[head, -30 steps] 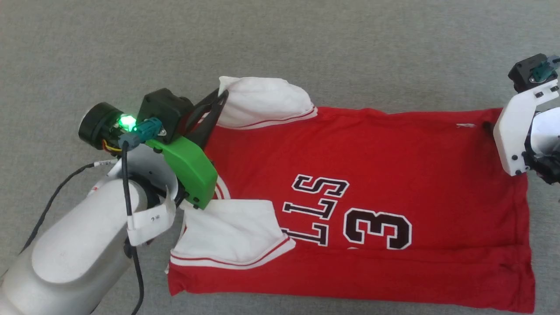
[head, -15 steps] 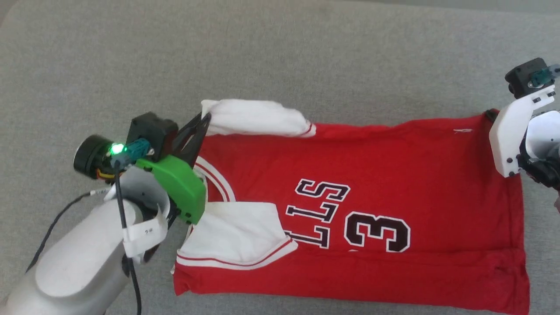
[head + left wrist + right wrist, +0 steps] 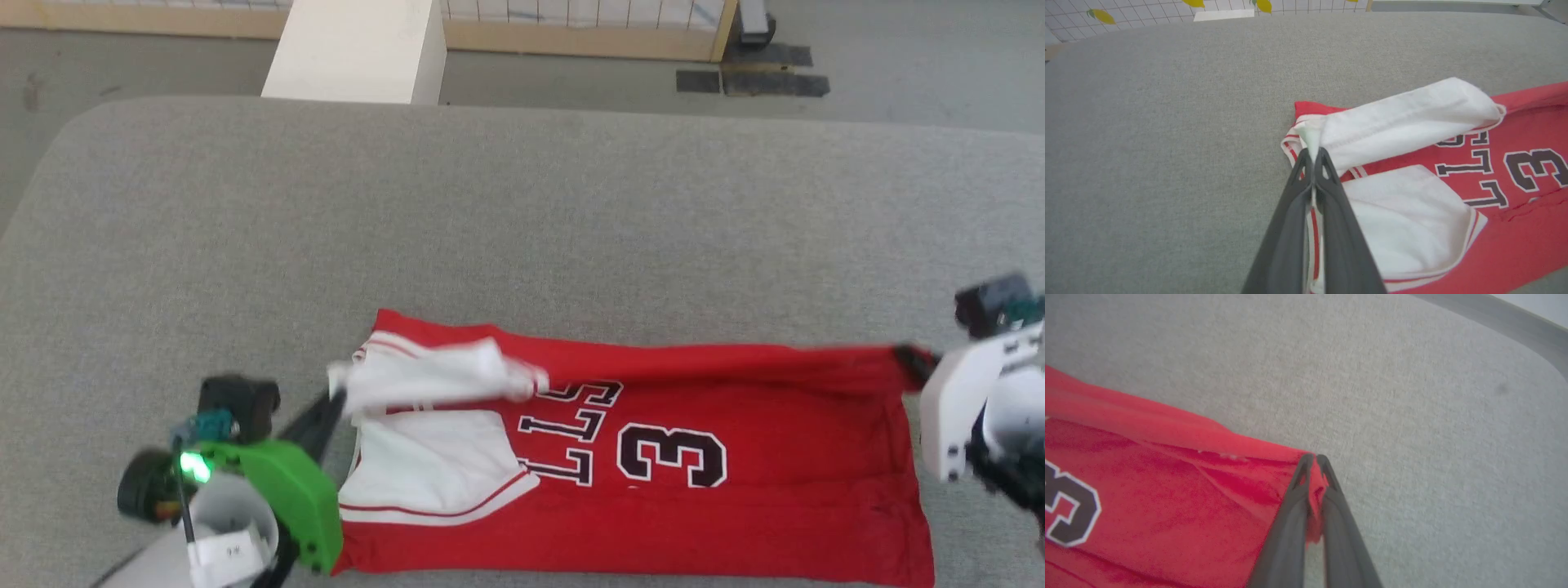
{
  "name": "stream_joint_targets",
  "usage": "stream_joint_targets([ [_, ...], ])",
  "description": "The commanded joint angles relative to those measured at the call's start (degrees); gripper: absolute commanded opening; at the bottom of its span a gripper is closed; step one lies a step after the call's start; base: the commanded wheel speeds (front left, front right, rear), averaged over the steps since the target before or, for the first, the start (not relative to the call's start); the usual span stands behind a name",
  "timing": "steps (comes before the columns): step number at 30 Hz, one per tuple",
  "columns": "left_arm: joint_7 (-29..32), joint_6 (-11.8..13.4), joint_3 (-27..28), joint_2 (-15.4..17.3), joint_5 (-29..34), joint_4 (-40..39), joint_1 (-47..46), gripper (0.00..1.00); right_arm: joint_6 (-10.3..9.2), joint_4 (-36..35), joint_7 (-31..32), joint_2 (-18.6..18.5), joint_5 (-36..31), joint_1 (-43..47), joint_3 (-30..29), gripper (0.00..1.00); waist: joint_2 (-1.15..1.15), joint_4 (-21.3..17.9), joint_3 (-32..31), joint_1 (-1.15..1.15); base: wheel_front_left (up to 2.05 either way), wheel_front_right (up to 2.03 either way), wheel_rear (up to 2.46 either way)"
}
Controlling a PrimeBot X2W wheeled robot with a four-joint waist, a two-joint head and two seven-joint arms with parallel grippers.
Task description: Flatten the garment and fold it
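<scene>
Far edge of the red-and-white jersey T-shirt has lifted — left gripper clamps its sleeve, right gripper its hem.

Table: grey, felt-like cover, rounded far corners.
White block: on the floor just beyond the table's far edge, toward the left.
Floor: grey, behind the table.
Wooden rail: pale, under a white gridded panel.
Dark mats: flat on the floor, near the rail's right end.
Yellow shapes: scattered on the gridded panel.
</scene>
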Motion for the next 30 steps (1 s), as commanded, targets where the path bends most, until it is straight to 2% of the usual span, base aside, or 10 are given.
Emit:
stream_joint_targets([
  [1,1.0,0.1,-0.3,1.1,-1.5,-0.1,2.4,0.0,-0.09,-1.4,1.1,0.3,0.4,3.1,-0.5,0.0,0.0,-0.6,-1.6,0.0,0.0,0.0,0.0],
  [5,3.6,-0.1,-1.3,2.5,-3.8,0.1,5.7,0.0,-0.09,-5.4,4.8,0.1,-0.8,9.8,-0.6,0.0,0.0,-0.6,-1.8,0.0,0.0,0.0,0.0],
  [11,7.4,-1.3,-4.5,3.1,-3.7,2.1,6.8,0.0,-0.09,-8.2,9.8,-0.8,-2.8,15.2,0.6,0.0,0.0,-0.2,-1.5,0.0,0.0,0.0,0.0],
  [17,8.6,-3.5,-7.1,1.6,-2.5,7.1,5.8,0.0,-0.09,-8.9,12.7,-0.8,-3.9,16.3,0.8,0.0,0.0,0.0,-1.0,0.0,0.0,0.0,0.0],
  [21,7.3,-5.2,-8.0,-0.4,-1.7,11.0,4.6,0.0,-0.09,-8.6,12.7,-0.7,-4.2,16.2,1.8,0.0,0.0,-0.1,-1.0,0.0,0.0,0.0,0.0],
  [22,6.6,-5.5,-8.2,-0.8,-1.1,11.8,4.3,0.45,-0.09,-8.6,12.3,-0.6,-4.3,16.1,1.9,0.36,0.0,-0.1,-1.2,0.0,0.0,0.0,0.0],
  [23,5.8,-5.8,-8.4,-1.3,-0.6,12.8,4.0,1.0,-0.09,-8.5,11.9,-0.2,-4.1,16.1,1.9,1.0,0.0,-0.1,-1.4,0.0,0.0,0.0,0.0],
  [30,-1.8,-7.4,-7.5,-3.8,0.7,15.5,3.6,1.0,-0.09,-10.7,12.3,0.6,-0.6,16.0,1.1,1.0,0.0,-0.6,-4.9,0.0,0.0,0.0,0.0],
])
